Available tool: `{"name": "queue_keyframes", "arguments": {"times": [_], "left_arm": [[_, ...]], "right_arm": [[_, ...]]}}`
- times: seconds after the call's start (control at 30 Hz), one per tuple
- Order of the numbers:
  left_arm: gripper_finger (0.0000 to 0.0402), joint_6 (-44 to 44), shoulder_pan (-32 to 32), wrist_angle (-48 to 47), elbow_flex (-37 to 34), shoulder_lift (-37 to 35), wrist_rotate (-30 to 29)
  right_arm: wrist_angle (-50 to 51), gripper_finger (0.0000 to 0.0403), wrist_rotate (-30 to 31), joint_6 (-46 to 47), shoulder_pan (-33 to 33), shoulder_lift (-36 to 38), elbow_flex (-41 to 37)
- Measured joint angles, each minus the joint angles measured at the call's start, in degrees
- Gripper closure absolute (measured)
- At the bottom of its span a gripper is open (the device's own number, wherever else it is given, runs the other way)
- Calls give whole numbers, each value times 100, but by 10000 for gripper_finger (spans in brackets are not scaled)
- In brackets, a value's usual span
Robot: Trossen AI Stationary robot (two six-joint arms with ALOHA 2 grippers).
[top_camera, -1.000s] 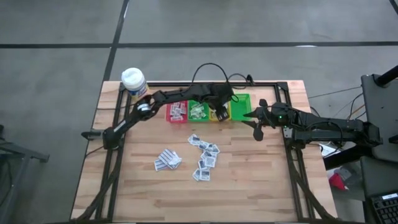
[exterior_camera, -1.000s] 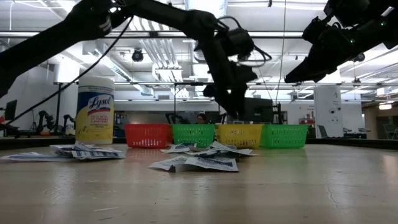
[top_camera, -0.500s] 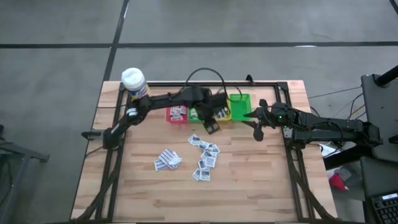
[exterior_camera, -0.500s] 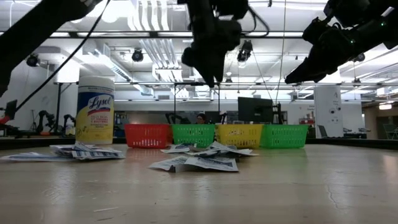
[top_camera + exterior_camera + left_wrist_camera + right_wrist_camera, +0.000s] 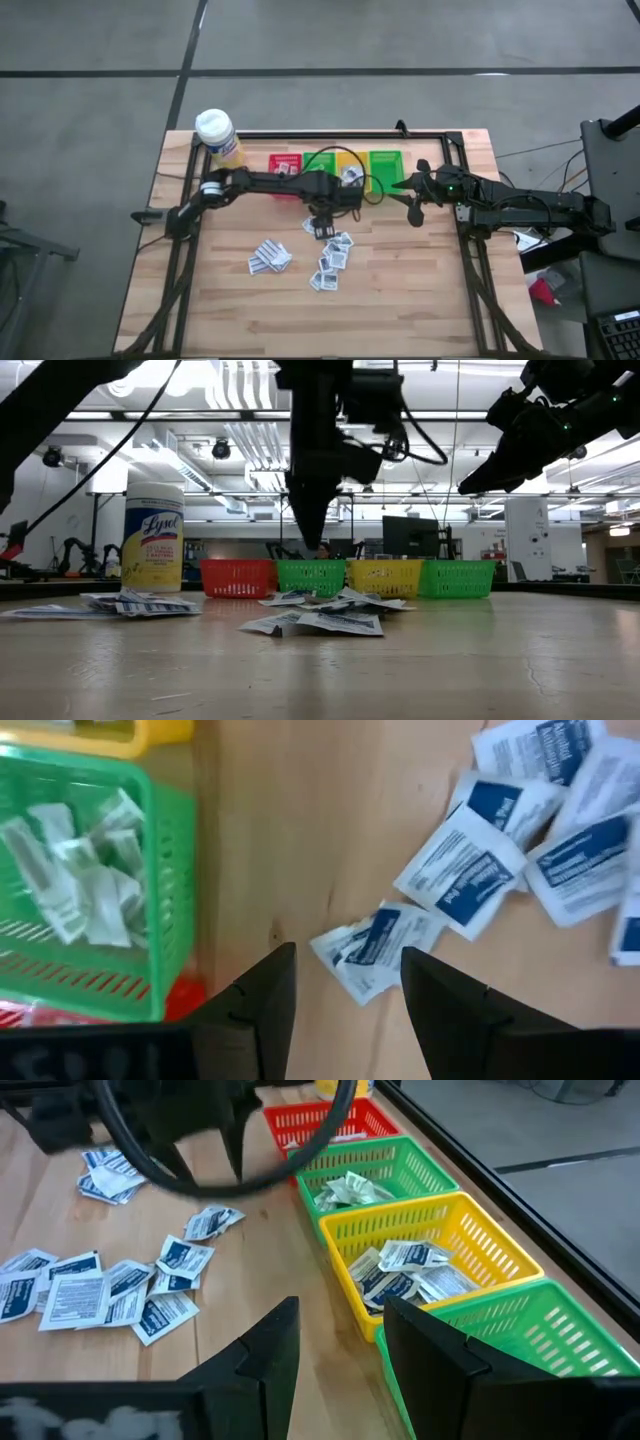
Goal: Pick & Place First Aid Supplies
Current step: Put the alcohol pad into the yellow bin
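Note:
The first aid supplies are small white sachets with blue or grey print. One loose cluster (image 5: 332, 252) lies at mid-table and a smaller pile (image 5: 270, 258) lies to its left. More sachets lie in the bins. My left gripper (image 5: 320, 228) points straight down, open and empty, above the far end of the cluster. In the left wrist view its fingers (image 5: 262, 1002) stand either side of one blue-printed sachet (image 5: 375, 945) lying flat on the wood below them. In the low view the left gripper (image 5: 305, 540) hangs clear of the table. My right gripper (image 5: 340, 1345) waits open and raised at the table's right side.
Along the far edge stands a row of bins: red (image 5: 285, 166), green (image 5: 320, 165), yellow (image 5: 350, 168) and a second green (image 5: 386, 170). A white-capped yellow bottle (image 5: 216, 132) stands at the far left corner. Bare wood lies toward the near edge.
My left gripper has gone from above the yellow bin toward the table's near edge and a little to the left, staying open. It now hangs over the far end of the sachet cluster and has rolled somewhat. The sachets have not moved.

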State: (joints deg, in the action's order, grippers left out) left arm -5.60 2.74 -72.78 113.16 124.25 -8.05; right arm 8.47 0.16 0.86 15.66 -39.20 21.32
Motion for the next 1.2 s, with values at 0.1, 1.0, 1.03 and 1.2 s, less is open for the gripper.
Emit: {"name": "queue_keyframes", "arguments": {"times": [0.1,1.0,1.03,1.2], "left_arm": [[227,90,-2,717,-710,-289,2],[227,736,-61,3534,-3367,-1465,496],[227,766,-61,3536,-3368,-1417,497],[227,825,-58,3583,-3368,-1199,501]], "right_arm": [[3,257,0,-2,0,0,0],[33,257,0,46,0,-1,0],[33,257,1,49,0,0,0],[33,257,0,52,0,0,0]]}}
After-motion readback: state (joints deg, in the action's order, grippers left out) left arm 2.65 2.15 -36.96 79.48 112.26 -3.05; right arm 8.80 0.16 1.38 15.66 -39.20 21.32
